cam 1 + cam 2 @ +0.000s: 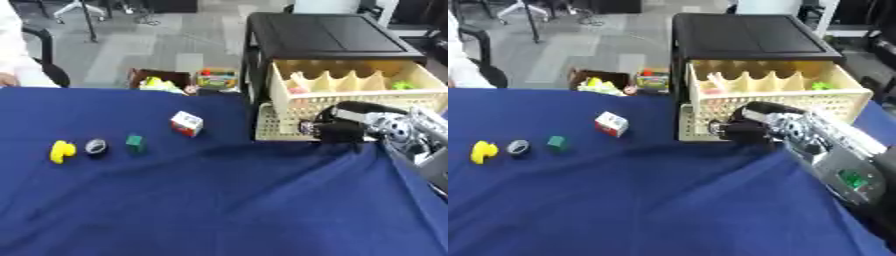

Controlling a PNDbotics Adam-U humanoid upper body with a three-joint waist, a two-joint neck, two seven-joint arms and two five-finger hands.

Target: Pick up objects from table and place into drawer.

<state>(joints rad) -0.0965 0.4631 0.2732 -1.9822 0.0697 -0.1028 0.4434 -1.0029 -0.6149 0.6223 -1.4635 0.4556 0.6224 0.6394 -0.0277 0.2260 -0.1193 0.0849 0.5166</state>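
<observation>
On the blue table (pixel 219 200) lie a yellow piece (pixel 61 151), a small grey ring (pixel 95 146), a green block (pixel 135 143) and a white and red cube (pixel 186 123). A cream perforated drawer (pixel 350 102) stands pulled out of a black cabinet (pixel 324 32); inside it are a pink thing (pixel 297 90) and a green thing (pixel 402 85). My right hand (pixel 750 131) is low against the drawer's front wall, its fingers holding nothing. My left hand shows in neither view.
Beyond the table's far edge, boxes of coloured toys (pixel 162 81) sit on the floor. A person's white sleeve (pixel 13 50) and a chair are at the far left. My right arm (pixel 842 165) crosses the table's right side.
</observation>
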